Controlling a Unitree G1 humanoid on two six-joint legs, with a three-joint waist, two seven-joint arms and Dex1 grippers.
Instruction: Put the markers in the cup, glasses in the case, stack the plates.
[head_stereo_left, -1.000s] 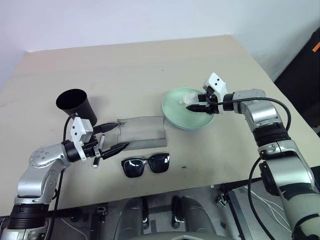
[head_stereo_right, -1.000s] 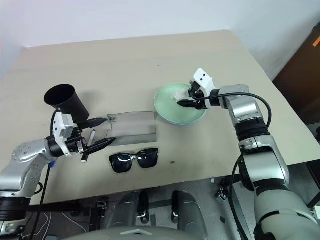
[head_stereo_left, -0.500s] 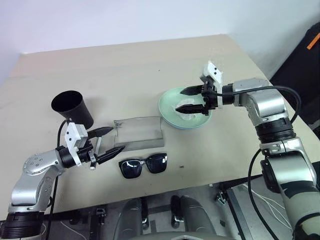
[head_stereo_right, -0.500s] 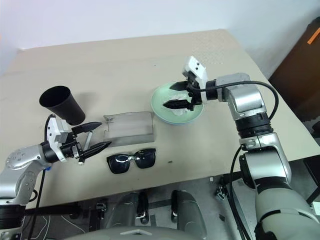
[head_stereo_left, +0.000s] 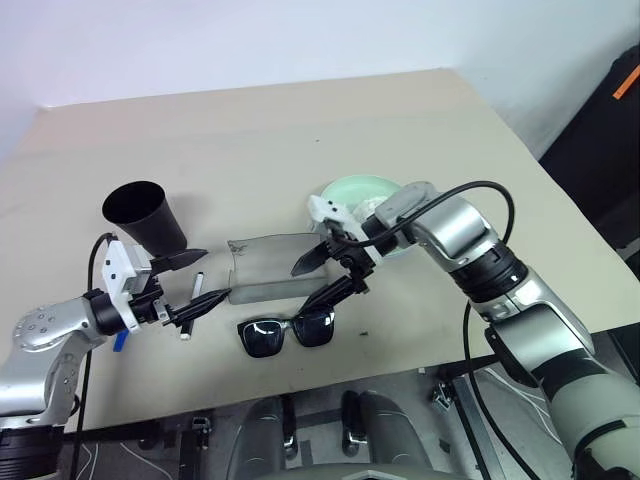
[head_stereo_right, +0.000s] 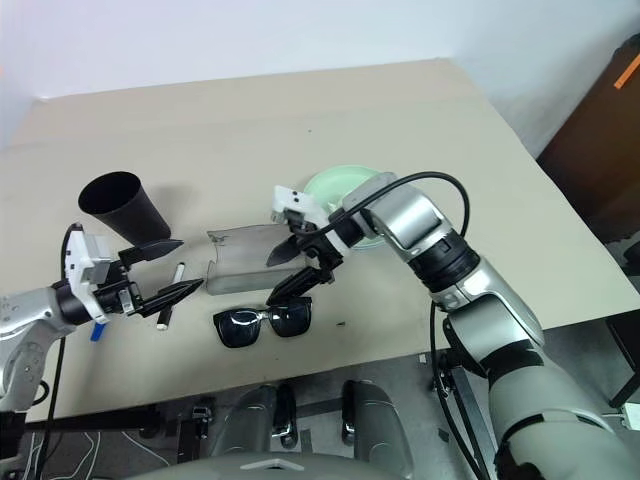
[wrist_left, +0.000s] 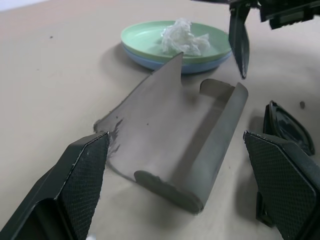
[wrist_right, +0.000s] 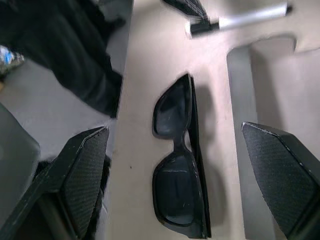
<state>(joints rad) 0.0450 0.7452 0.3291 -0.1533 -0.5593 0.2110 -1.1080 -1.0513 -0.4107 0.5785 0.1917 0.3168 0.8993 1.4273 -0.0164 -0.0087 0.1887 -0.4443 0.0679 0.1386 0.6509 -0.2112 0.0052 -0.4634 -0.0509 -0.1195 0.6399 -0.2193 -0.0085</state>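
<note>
Right pincer (head_stereo_left: 322, 277) spread wide and empty, hanging just above the black-framed sunglasses with dark square lenses (head_stereo_left: 290, 331) and the open grey case with opaque flap (head_stereo_left: 276, 266) on the beige surface (head_stereo_left: 250, 140). Left pincer (head_stereo_left: 197, 281) also apart, empty, beside a thin white black-capped marker (head_stereo_left: 190, 307). Black tapered plastic cup (head_stereo_left: 145, 214) upright behind it. Mint green plate sits on light blue plate (wrist_left: 150, 61), crumpled white tissue (wrist_left: 184, 36) on top.

folded black glasses (head_stereo_left: 291, 331) lie just before the open case (head_stereo_left: 277, 266).
</note>
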